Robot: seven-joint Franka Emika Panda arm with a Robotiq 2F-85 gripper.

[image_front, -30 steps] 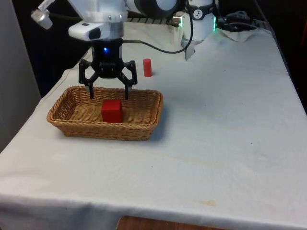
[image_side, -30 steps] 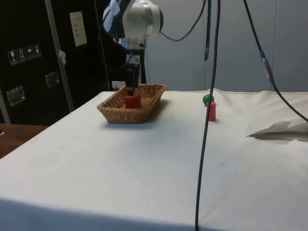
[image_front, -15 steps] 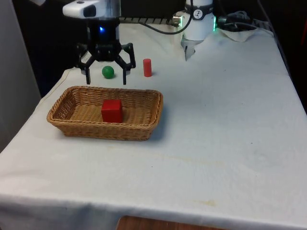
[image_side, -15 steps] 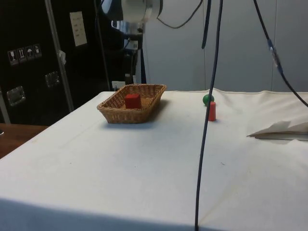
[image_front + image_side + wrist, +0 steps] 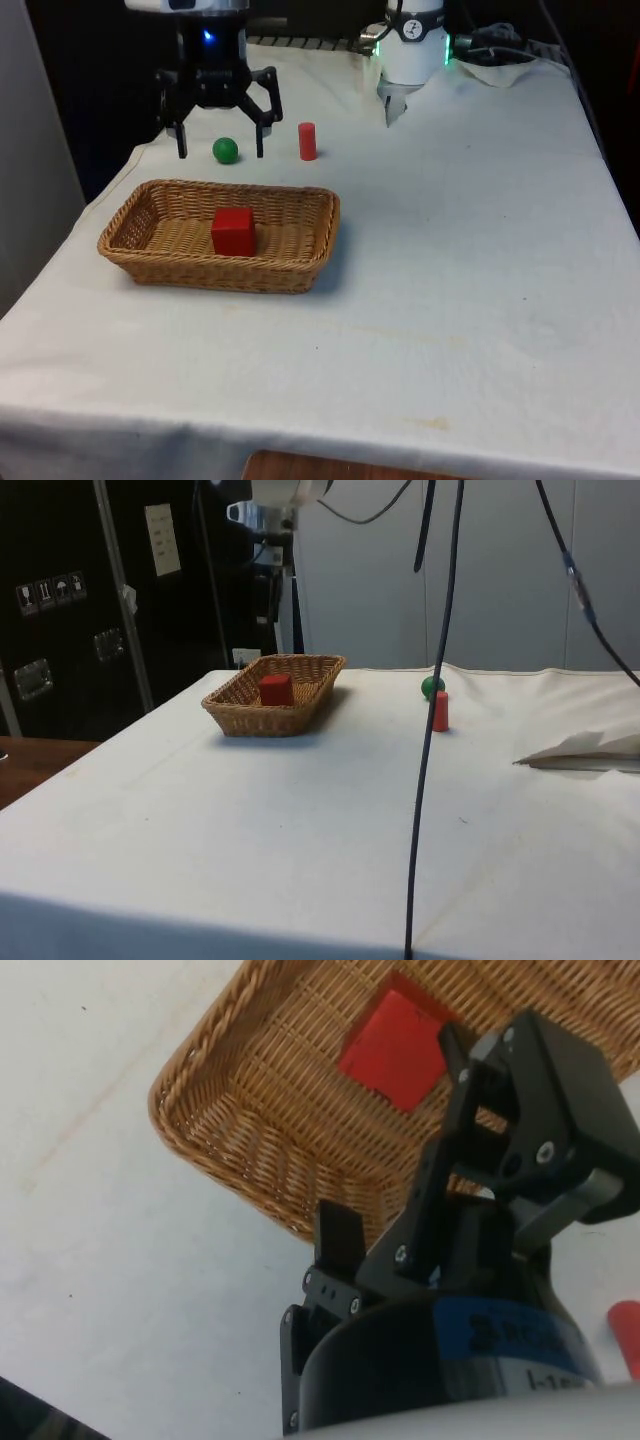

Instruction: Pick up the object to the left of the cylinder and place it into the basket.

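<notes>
A: Front view: claw (image 5: 220, 152) is spread wide with nothing in it, hanging high above the basket (image 5: 300, 272).

B: Where's the cube?

A: Red cube (image 5: 233, 231) sits in the basket, below the claw, clear of both fingers. Wrist view agrees: cube (image 5: 392, 1050) on the weave, basket rim (image 5: 200, 1150) beyond the claw (image 5: 395, 1140).

B: Anything else nearby?

A: Green ball (image 5: 226, 150) on the table lines up between the fingers in the front view; it's well behind them. Red cylinder (image 5: 307, 141) stands upright well behind the claw, on the front view's right. Side view puts ball (image 5: 431, 687) and cylinder (image 5: 440, 711) close together, well apart from the basket (image 5: 250, 718). A dark cable (image 5: 425, 780) hangs across that view, over the cylinder's edge.
</notes>
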